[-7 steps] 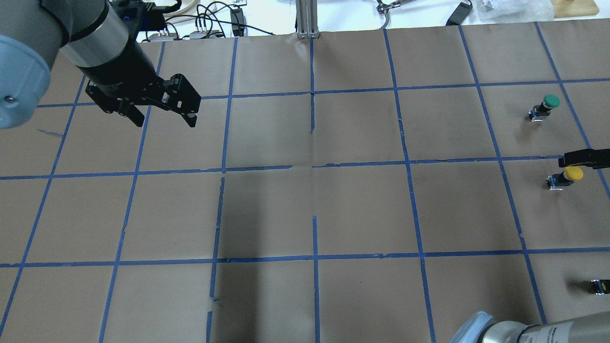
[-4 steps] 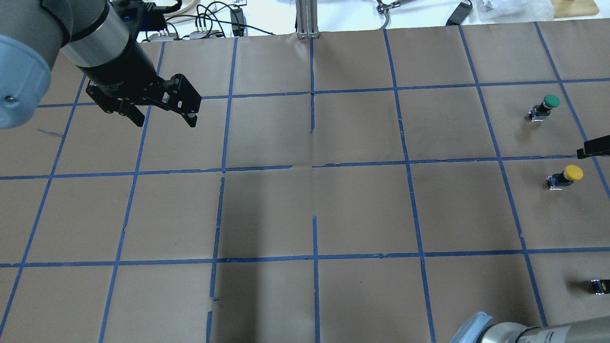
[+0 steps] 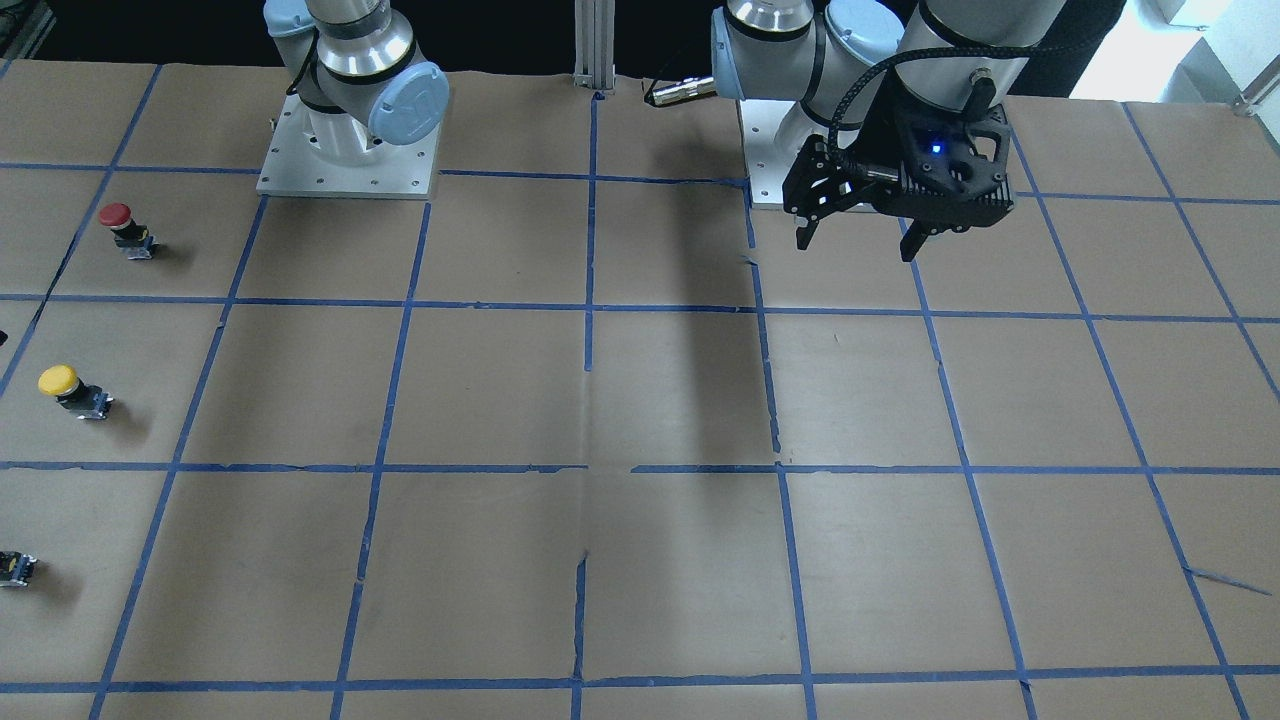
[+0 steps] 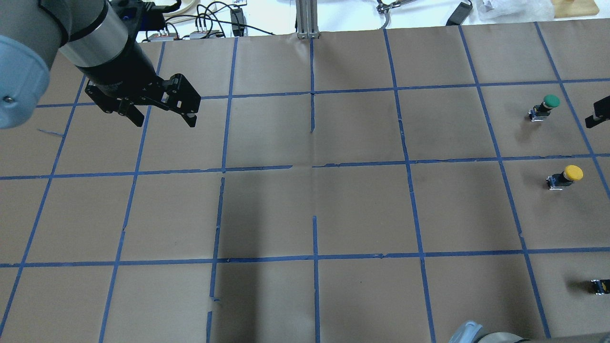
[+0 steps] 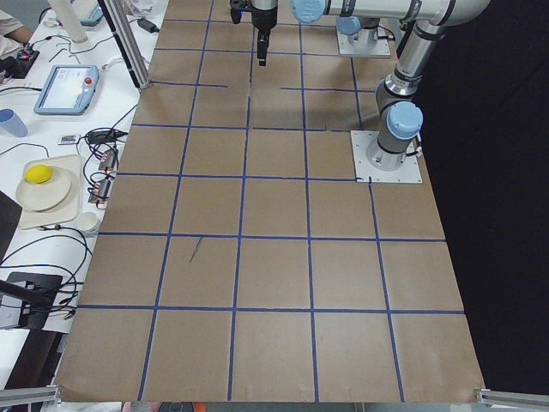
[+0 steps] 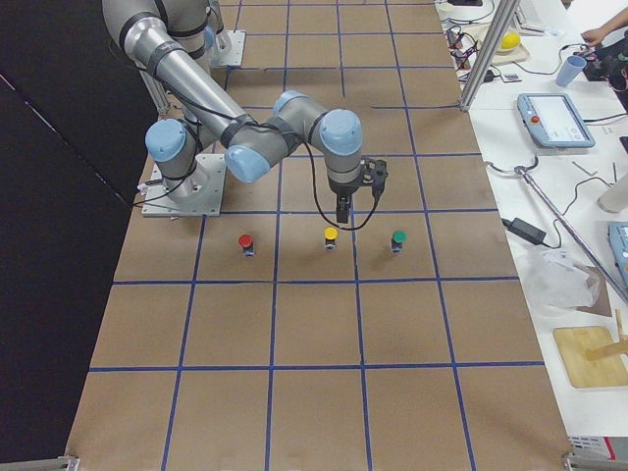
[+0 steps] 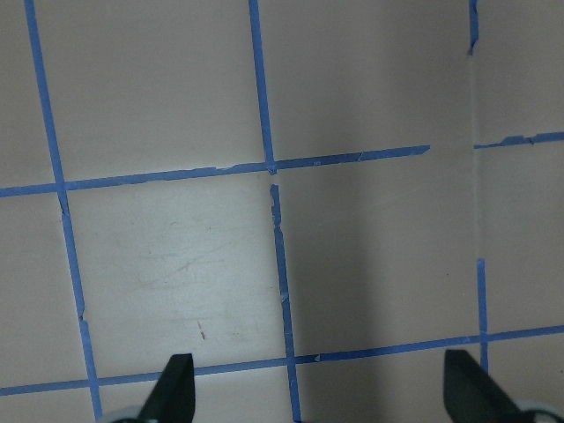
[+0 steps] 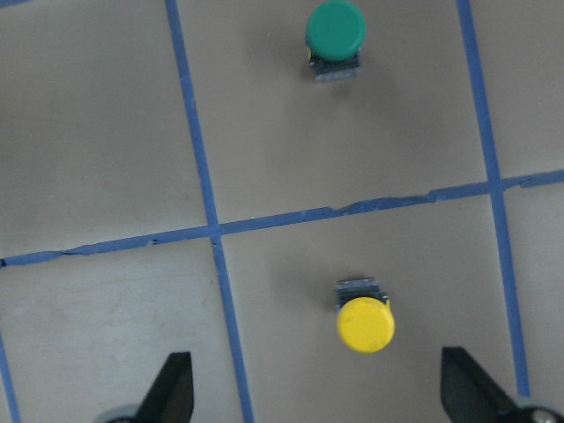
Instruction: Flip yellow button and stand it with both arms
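Observation:
The yellow button stands cap up on the brown paper at the right edge; it also shows in the front view, the right side view and the right wrist view. My right gripper is open and empty, and hovers above the button. In the overhead view only one of its fingers shows at the right edge. My left gripper is open and empty, and hangs above the far left of the table, far from the button; it also shows in the front view.
A green-capped button stands one square beyond the yellow one. A red-capped button stands one square nearer the robot. In the overhead view only its black base shows at the right edge. Blue tape lines grid the paper.
The right gripper's finger has moved off the yellow button, away from the robot, and now shows level with the green button. The left arm has not moved.

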Controlling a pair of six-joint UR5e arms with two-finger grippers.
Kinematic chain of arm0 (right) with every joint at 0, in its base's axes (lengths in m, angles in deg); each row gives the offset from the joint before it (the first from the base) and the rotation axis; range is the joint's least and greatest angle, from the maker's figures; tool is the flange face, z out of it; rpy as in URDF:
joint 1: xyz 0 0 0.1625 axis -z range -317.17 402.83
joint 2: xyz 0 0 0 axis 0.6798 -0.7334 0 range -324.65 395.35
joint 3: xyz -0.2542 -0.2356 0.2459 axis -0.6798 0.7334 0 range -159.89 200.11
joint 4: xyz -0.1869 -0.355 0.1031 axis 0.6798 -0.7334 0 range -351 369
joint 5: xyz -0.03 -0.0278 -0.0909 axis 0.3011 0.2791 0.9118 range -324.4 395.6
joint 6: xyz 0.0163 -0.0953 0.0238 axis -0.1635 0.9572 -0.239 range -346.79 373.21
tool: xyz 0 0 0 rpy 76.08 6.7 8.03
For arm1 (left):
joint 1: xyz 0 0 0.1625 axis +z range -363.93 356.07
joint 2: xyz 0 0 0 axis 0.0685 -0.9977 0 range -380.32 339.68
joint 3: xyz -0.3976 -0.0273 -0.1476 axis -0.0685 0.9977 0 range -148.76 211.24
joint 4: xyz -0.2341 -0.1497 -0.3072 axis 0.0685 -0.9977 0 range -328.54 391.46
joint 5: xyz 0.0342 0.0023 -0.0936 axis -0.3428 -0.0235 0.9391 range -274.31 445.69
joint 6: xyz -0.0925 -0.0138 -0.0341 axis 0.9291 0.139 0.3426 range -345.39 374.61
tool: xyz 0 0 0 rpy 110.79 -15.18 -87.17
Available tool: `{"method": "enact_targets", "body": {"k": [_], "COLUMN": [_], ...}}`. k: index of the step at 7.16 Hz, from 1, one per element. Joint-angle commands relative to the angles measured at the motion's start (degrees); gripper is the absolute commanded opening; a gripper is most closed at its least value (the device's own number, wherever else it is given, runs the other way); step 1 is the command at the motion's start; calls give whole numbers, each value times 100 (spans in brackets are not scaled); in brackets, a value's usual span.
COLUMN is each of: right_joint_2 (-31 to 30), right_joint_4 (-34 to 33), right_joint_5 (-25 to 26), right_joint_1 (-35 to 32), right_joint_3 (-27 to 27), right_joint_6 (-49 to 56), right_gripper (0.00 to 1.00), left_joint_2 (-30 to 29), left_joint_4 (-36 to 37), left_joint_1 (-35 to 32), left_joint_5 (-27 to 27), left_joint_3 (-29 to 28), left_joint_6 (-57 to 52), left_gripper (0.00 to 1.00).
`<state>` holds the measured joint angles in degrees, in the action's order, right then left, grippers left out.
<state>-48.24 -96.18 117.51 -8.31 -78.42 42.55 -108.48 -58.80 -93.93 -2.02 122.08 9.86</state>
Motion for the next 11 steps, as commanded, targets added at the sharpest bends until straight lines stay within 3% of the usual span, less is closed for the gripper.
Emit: {"method": "enact_targets", "body": {"k": [1,4,7,11], "right_joint_2": [-358,-965,-1107,-1099], "right_joint_4": [708,1384,2281,2292], "right_joint_5": [465,712,695,677], "right_joint_1": [-1034,-2327,-3478,-4157], "right_joint_3": [281,316,895,608], "right_joint_6": [-1294,-2677,-3643,-4024], "right_gripper": [99,100,100,100], "left_joint_2": [1,1,1,1], "left_joint_4": [0,0,0,0], "left_joint_1": [0,0,9,9], "left_joint_5": [0,0,0,0], "left_joint_3": [-5,-5,3,-5], "left_joint_6": [0,0,0,0], "left_gripper": [100,100,100,100]}}
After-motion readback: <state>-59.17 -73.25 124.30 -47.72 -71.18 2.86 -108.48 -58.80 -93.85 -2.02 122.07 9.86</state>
